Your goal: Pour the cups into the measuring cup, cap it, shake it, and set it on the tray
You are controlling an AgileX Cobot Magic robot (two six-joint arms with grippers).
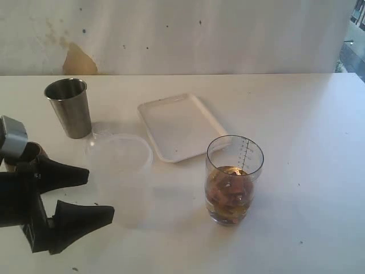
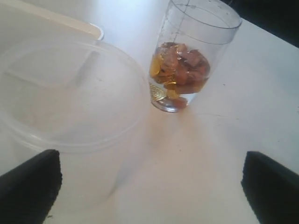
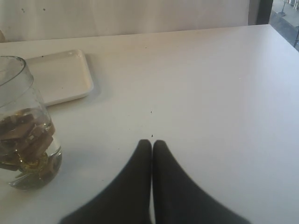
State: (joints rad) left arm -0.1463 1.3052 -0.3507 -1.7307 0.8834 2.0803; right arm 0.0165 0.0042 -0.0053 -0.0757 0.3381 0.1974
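The worktop (image 1: 308, 114) is carrying the white tray (image 1: 181, 125) at its middle. The frosted lidded container (image 1: 120, 165) is sitting just ahead of the left gripper (image 1: 101, 194). The measuring cup (image 1: 232, 180) is standing upright farther on, part-filled and uncapped. The left arm is probably the nearer one for fetching a cap. Its gripper is gaping wide, holding nothing. The right gripper (image 3: 152, 142) is resting pressed together, empty.

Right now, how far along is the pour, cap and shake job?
Pouring has begun: the measuring cup holds brown and gold pieces, and the steel cup stands upright. In hand: nothing; the left gripper is open by the frosted container, the right gripper shut and empty. Left: the measuring cup is uncapped and off the tray.
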